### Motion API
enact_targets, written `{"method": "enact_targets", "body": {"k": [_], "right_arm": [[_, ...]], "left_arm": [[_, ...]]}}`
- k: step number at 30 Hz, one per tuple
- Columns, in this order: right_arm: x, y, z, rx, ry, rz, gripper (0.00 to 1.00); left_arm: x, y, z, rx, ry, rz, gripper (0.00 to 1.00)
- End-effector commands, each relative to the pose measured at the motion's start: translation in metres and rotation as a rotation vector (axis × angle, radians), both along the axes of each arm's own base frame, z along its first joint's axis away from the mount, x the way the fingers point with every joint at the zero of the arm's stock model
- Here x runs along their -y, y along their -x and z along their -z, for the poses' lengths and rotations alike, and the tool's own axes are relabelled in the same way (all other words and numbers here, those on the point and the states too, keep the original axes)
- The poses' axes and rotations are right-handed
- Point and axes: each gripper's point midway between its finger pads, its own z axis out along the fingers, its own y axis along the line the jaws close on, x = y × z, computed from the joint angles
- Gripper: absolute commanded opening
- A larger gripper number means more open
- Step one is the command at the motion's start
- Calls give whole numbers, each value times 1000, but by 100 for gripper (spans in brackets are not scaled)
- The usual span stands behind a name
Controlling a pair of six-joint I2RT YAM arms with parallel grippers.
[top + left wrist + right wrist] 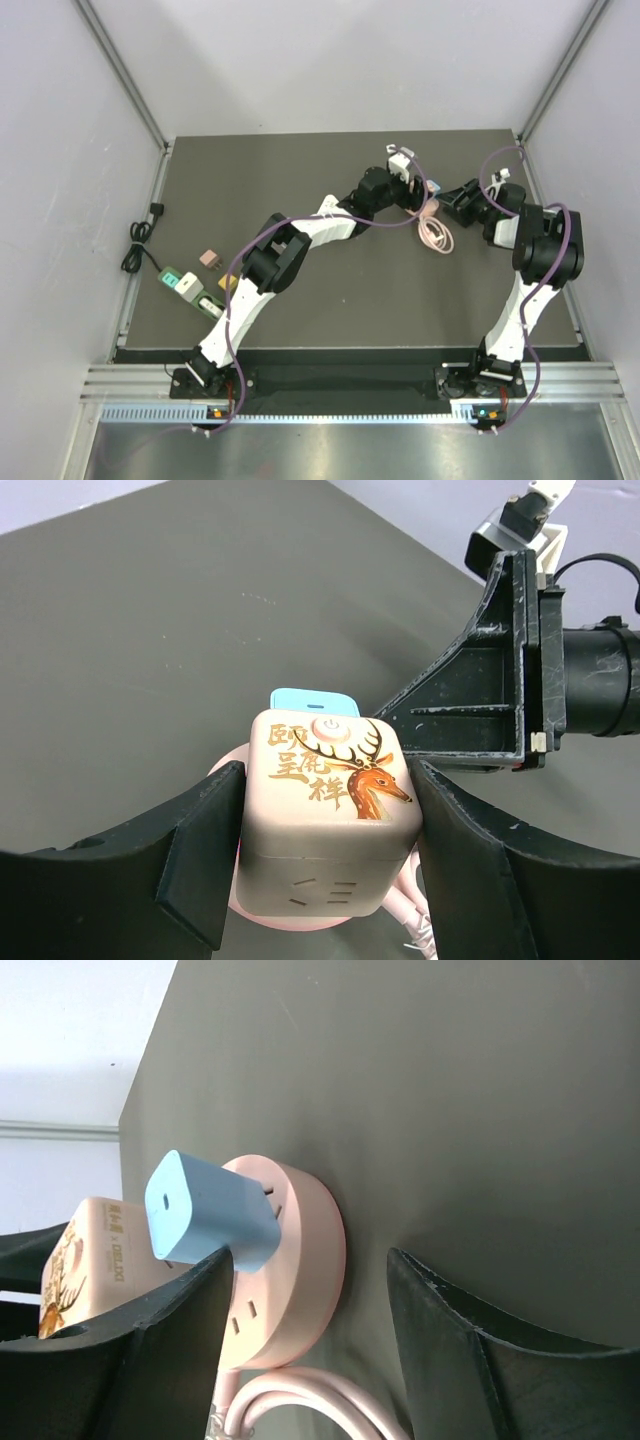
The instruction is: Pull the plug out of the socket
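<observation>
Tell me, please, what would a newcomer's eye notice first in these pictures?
First, the pink socket cube with a deer picture on it, sitting between the fingers of the left gripper at the far middle of the table. Next, the blue plug standing in its round pink base, with the open right gripper beside it.

Both arms stretched forward, wrists close together; left tool [328, 825] clamped on socket cube [325, 775]; right tool [305, 1265] gaping
</observation>
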Motion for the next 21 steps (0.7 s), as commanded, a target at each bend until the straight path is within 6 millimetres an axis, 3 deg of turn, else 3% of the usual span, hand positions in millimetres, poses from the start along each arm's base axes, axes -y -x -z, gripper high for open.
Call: {"method": "enact_targets", "body": {"k": [1, 5, 7, 9, 14, 18, 21], "right_arm": [[8, -7, -18, 59, 42, 13, 63], [9, -8, -19, 70, 38, 18, 63], [9, -8, -18, 71, 43, 22, 63], [9, -8, -18, 75, 45, 22, 63], [6, -8, -17, 79, 47, 12, 63], [5, -7, -18, 77, 51, 7, 63], [5, -8, -19, 80, 59, 7, 63]], "left_arm": [[8, 5, -64, 92, 123, 42, 0], [0, 5, -39, 64, 39, 12, 0], [-2, 6, -31, 60, -1, 14, 14], [-6, 11, -25, 52, -42, 27, 37], [-13, 11, -33, 66, -104, 46, 60], [-12, 12, -41, 77, -138, 122, 87], [-14, 9, -36, 55, -155, 159, 92]]}}
